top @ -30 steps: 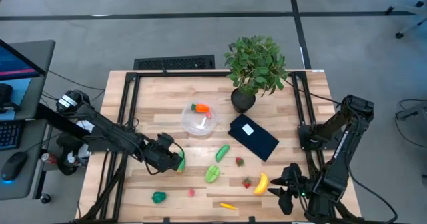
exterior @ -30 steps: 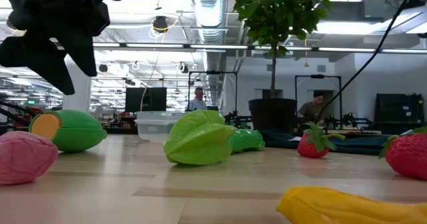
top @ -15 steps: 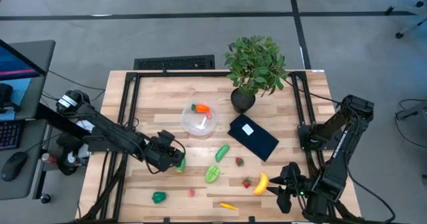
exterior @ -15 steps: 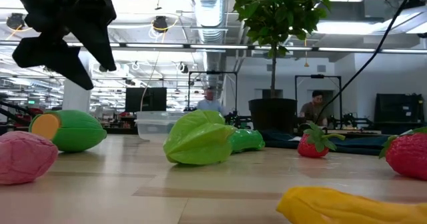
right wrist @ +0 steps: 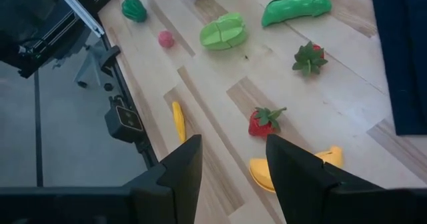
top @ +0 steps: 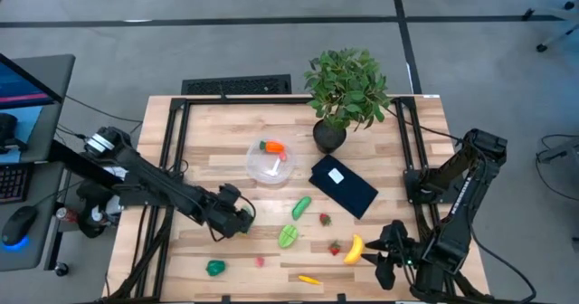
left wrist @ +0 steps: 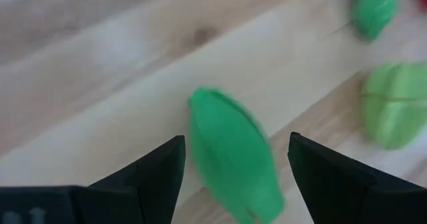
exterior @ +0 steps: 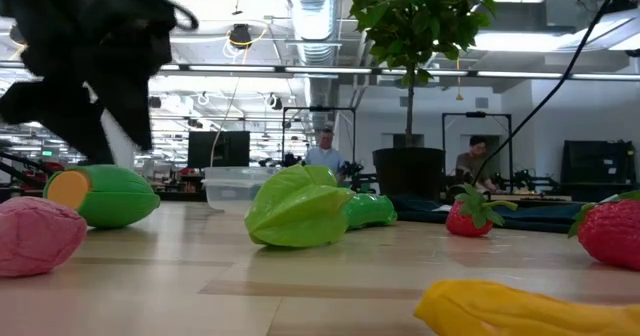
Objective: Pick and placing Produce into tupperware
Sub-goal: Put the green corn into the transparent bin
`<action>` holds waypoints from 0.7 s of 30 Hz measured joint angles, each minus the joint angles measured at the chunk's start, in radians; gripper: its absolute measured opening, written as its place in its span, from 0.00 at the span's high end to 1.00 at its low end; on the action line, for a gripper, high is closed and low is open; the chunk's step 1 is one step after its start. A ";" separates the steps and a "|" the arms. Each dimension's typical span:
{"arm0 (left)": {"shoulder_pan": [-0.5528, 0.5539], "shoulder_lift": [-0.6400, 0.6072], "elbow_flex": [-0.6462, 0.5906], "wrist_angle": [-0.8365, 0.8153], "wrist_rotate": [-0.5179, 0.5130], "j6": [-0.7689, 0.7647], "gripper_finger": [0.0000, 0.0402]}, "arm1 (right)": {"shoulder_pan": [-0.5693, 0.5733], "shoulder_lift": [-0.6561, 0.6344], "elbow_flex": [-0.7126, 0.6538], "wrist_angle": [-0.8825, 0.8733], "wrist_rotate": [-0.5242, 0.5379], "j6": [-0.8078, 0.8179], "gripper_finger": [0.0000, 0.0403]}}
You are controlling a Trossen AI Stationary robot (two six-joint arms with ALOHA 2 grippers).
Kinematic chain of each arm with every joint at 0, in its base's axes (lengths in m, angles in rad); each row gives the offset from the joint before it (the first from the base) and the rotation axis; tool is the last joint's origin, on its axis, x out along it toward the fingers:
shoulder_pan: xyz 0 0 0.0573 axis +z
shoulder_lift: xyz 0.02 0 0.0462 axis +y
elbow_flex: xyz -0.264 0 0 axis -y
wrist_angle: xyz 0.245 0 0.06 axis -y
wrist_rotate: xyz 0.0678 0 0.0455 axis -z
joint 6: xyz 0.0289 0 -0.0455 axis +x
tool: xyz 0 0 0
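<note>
Where blurred, left gripper [left wrist: 233, 159] astride green produce [left wrist: 232, 155]

Four views: overhead, table-level, two wrist-mounted.
Straight down over the whole table [top: 271, 123]; level across its top toward the room; close above a green pod [left wrist: 233, 157]; higher over the banana [right wrist: 320, 161], sharing the star fruit [exterior: 297, 208] with the others.

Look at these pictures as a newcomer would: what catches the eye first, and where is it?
The leafy potted plant at the table's far edge stands out first. Next come the bright toy fruits and vegetables scattered over the near half, such as the yellow banana. The left pincer hangs open over a green toy vegetable on the wood, while an orange carrot already lies in the clear bowl mid-table.
</note>
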 joint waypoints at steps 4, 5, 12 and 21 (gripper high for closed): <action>0.000 0.050 0.000 0.051 0.034 -0.007 0.37 | 0.008 0.000 0.000 0.000 -0.003 0.000 0.60; 0.000 0.057 0.000 0.059 0.037 -0.006 0.37 | 0.008 0.000 0.000 -0.001 -0.003 0.000 0.60; 0.000 0.115 0.000 0.190 0.057 0.024 0.37 | 0.007 0.000 0.000 -0.001 -0.004 -0.024 0.61; 0.004 0.139 0.000 0.218 0.062 0.049 0.37 | 0.007 0.000 0.000 -0.002 -0.004 -0.045 0.61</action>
